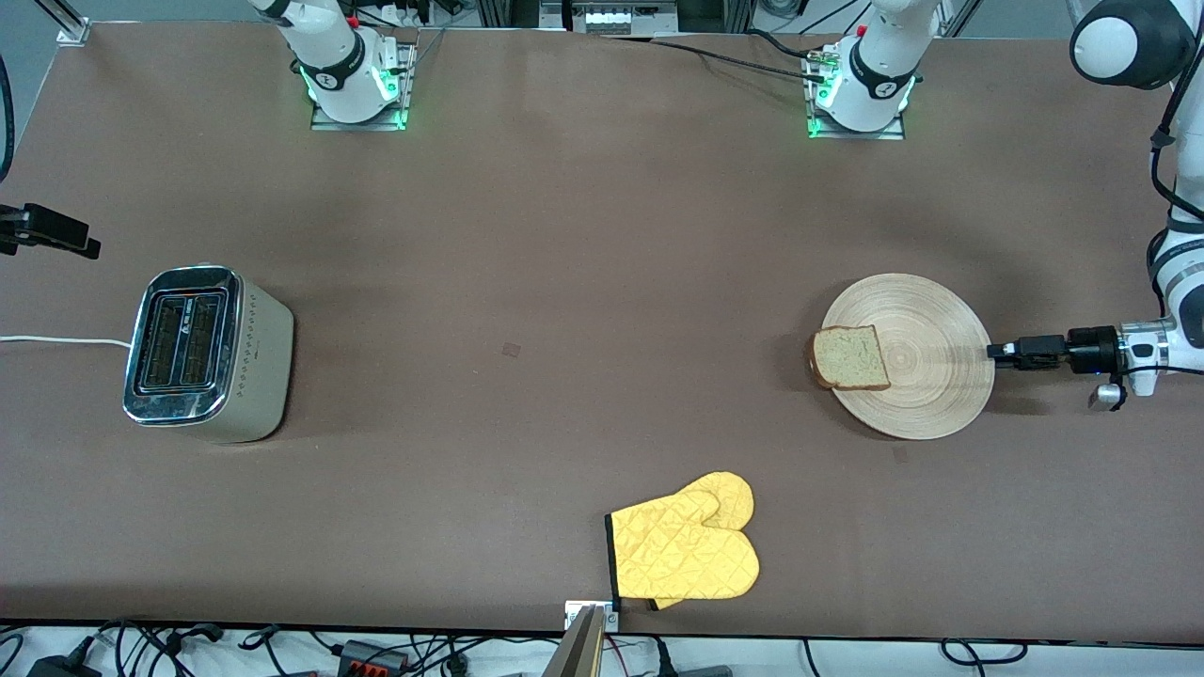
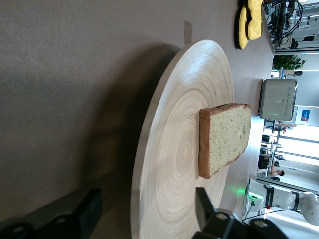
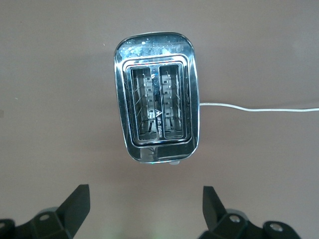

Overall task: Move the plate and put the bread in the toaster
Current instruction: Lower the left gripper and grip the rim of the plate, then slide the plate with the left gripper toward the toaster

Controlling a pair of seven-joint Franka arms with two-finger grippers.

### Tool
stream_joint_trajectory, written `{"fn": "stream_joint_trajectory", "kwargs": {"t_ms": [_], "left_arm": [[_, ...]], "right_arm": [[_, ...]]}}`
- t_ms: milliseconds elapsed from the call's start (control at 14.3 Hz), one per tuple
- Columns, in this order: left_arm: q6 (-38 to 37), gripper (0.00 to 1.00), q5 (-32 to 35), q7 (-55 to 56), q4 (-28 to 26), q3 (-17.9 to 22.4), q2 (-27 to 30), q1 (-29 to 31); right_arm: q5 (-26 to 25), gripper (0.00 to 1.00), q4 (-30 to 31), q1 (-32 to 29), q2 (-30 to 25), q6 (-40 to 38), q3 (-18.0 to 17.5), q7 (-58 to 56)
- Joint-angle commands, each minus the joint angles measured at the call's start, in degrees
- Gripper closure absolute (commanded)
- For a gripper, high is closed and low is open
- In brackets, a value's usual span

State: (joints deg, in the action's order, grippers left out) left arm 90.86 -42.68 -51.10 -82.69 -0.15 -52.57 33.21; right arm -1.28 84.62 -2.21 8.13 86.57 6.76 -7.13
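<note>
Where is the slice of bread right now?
The bread lies on the wooden plate, at its edge toward the toaster, at the left arm's end of the table; the left tool is at the plate's rim.

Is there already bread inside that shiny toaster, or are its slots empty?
Empty. The right wrist view looks straight down into the toaster: both slots show only bare wire guides. The bread lies on the plate.

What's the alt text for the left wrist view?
A bread slice lies on a round light-wood plate on a brown table, with the left pincer straddling the plate's rim, fingers apart. A yellow oven mitt and a toaster sit farther off.
</note>
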Motion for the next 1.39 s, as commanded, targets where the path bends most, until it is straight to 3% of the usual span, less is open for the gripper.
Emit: {"fn": "stream_joint_trajectory", "kwargs": {"t_ms": [0,139,348,697,1045,1115,1324], "left_arm": [[0.98,0.59,-0.47,-1.29,-0.27,-0.20,-0.17,-0.52],[0.90,0.78,-0.38,-3.47,-0.71,-0.38,-0.26,-0.87],[1.25,0.95,-0.56,-12.34,-1.42,-0.38,-0.34,-1.22],[0.46,0.99,-0.47,-11.31,-1.42,-0.47,0.18,-1.57],[-0.69,0.99,-1.00,-2.97,-2.03,-1.08,2.20,-5.87],[-0.25,0.99,-1.61,-0.35,-4.03,-1.34,3.42,-7.01],[5.43,0.99,-4.60,4.77,-11.85,-7.38,8.95,-8.25]], "right_arm": [[-0.48,0.00,-1.39,-0.43,0.57,-0.97,-0.17,-1.04],[-0.48,0.00,-1.39,-0.43,0.57,-0.97,-0.17,-1.04],[-0.48,0.00,-1.30,-0.52,0.57,-0.97,-0.17,-1.04],[-0.48,0.00,-1.39,-0.52,0.57,-0.97,-0.17,-1.04],[-0.48,0.00,-1.39,-0.52,0.57,-0.97,-0.17,-1.04],[-0.48,0.00,-1.39,-0.52,0.57,-0.97,-0.17,-1.04],[-0.48,0.00,-1.39,-0.52,0.57,-0.97,-0.17,-1.04]]}}
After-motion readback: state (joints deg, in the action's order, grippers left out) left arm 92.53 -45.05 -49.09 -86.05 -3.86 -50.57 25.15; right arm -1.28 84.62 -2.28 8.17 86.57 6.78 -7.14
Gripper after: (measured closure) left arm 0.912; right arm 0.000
